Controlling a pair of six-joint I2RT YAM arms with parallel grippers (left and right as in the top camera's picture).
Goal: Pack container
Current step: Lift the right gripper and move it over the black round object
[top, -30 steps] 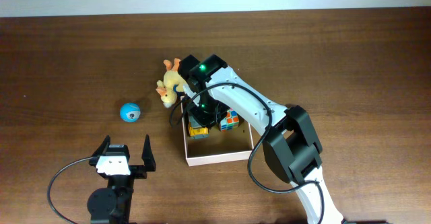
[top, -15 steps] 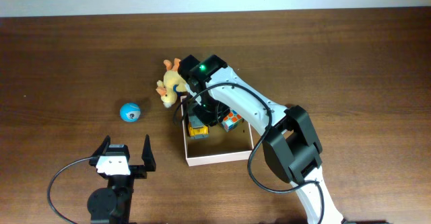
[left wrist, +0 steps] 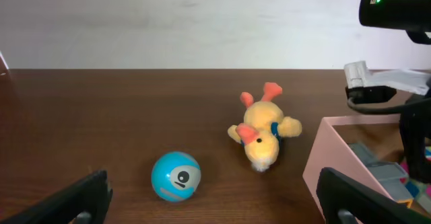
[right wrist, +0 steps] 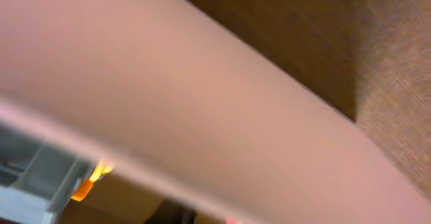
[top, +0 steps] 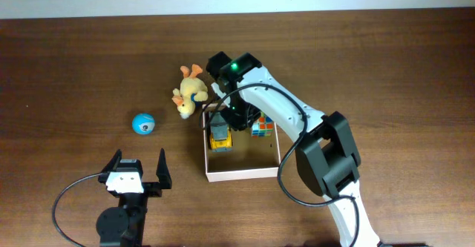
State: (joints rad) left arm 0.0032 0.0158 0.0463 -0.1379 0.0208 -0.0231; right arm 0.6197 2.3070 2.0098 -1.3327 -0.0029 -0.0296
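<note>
The container (top: 242,176) sits about midway between the table's (top: 386,69) left and right edges, a little nearer the near edge than the far one. Its walls look pinkish white in both wrist views. Inside it, by the left wall towards the far corner, lies a yellow and grey truck (top: 220,137). A colour cube (top: 261,125) rests by the far wall, to the truck's right.

The right arm reaches in from the near edge and bends down over the middle of the container's far side. The right gripper (top: 228,115) is low there, between the truck and the cube. Its wrist view is filled by a blurred stretch of the container wall (right wrist: 202,103), with a bit of grey and orange at the lower left. Its fingers are slightly parted; I cannot tell whether they hold anything.

Just outside the far left corner lies a yellow duck (top: 189,93), on its side. A blue ball (top: 144,123) rests farther towards the left edge, well apart from the container.

The left gripper (top: 139,160) hangs by the near edge, left of the container, fingers spread wide and empty.
</note>
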